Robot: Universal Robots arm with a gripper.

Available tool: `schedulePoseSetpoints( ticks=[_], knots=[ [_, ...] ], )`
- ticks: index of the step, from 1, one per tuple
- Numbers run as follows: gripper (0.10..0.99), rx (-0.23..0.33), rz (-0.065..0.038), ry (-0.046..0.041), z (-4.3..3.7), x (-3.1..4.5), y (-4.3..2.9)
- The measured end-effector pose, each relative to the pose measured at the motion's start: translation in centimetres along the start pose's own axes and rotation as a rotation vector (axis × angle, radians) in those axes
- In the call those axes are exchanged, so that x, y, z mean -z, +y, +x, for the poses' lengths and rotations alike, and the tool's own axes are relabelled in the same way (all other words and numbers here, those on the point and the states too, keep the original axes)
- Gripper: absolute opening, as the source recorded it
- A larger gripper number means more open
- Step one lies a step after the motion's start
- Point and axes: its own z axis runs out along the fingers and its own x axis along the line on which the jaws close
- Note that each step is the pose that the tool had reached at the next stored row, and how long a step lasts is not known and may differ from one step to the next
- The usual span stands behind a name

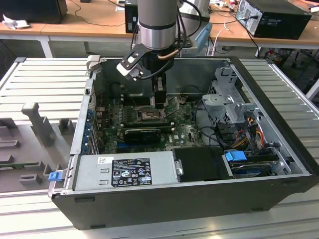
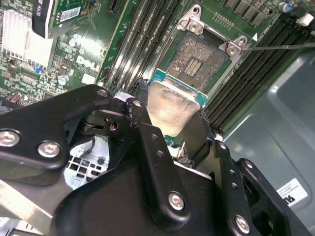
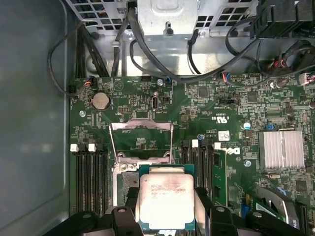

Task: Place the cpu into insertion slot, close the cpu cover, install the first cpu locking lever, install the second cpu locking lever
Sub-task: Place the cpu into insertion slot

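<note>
My gripper (image 2: 170,120) is shut on the cpu (image 2: 172,105), a flat silver-faced chip with a green rim, pinched by its two opposite edges. In the first wrist view the cpu (image 3: 166,196) hangs just over the near part of the insertion slot (image 3: 124,181) and covers most of it. The second wrist view shows the slot's brownish contact field (image 2: 198,54) bare, just beyond the chip. The cpu cover (image 3: 141,124) is swung open and stands up from the slot's far edge. One thin locking lever (image 2: 280,46) sticks out sideways. In the exterior view the gripper (image 1: 159,103) hovers over the slot (image 1: 149,116).
The green motherboard (image 1: 184,132) lies inside an open black computer case (image 1: 164,199). Long black memory slots (image 3: 91,182) flank the socket on both sides. A silver heatsink (image 3: 281,149), drive cages (image 1: 227,99), loose cables (image 3: 147,54) and the power supply (image 1: 124,172) surround the work spot.
</note>
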Motion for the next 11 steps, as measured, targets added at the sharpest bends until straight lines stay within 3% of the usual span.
schedulePoseSetpoints(
  ticks=[5, 11],
  knots=[
    [0.529, 0.013, 0.001, 0.0068, -0.06, -0.92, -1.07],
    [0.529, 0.013, 0.001, 0.0080, -0.09, -1.62, -1.58]
  ],
)
